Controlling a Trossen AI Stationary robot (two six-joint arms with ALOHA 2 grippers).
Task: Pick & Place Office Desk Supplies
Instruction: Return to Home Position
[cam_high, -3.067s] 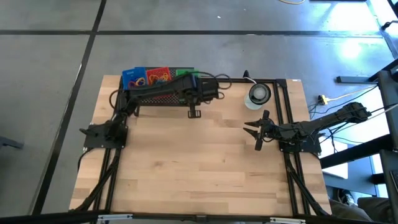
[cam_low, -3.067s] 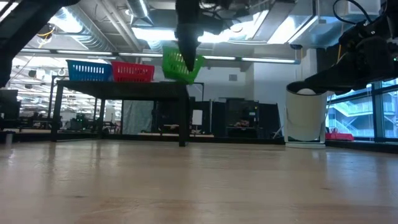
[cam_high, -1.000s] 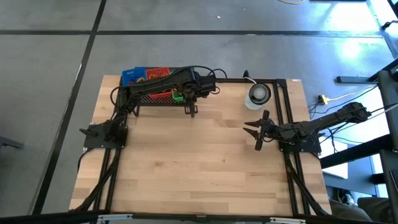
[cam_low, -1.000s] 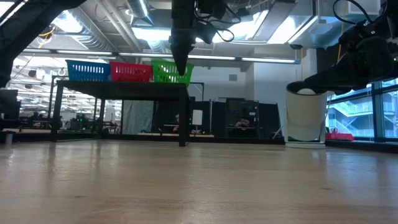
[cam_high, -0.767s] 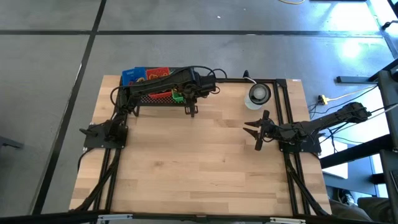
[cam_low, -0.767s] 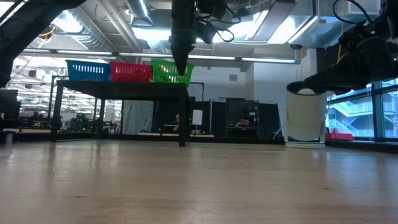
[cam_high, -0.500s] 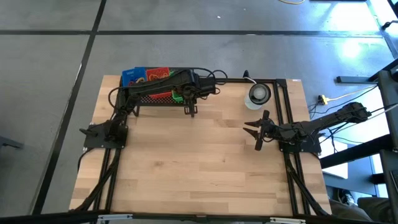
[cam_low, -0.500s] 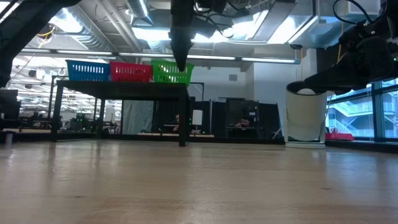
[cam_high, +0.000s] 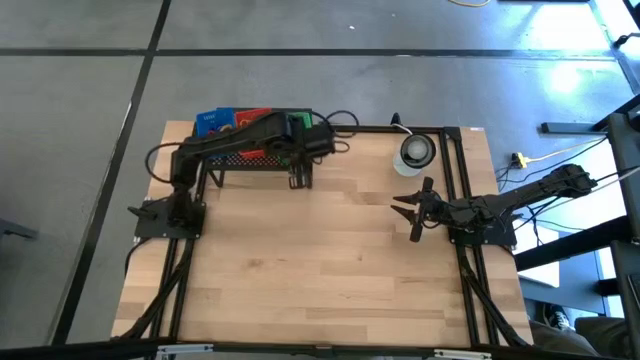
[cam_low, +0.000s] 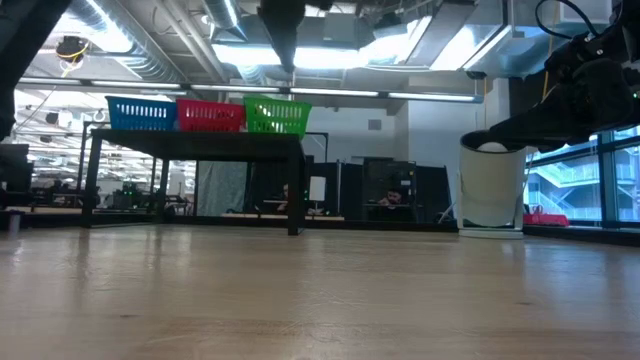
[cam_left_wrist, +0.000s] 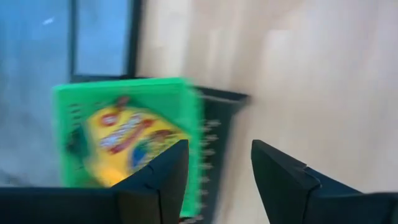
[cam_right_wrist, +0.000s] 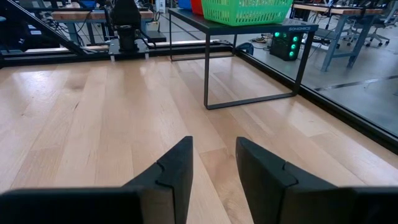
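The left gripper (cam_left_wrist: 219, 150) has risen clear of the green bin (cam_low: 276, 116) since half a second ago, with its elbow drawn back toward the table's (cam_high: 330, 270) left edge. Nearer, the right gripper (cam_right_wrist: 214, 146) waits over the table's right side, held level, jaws apart and empty. The left's jaws are also apart and empty, pointing down. Farthest, a crayon box (cam_left_wrist: 127, 144) lies in that bin on the black rack (cam_low: 195, 141), beside the red bin (cam_low: 212, 116).

Two arms, both sets of fingers parted.
Left end effector (cam_high: 300, 181) hangs pointing down just left of centre, fingers apart; right end effector (cam_high: 402, 207) lies low at right, fingers spread.
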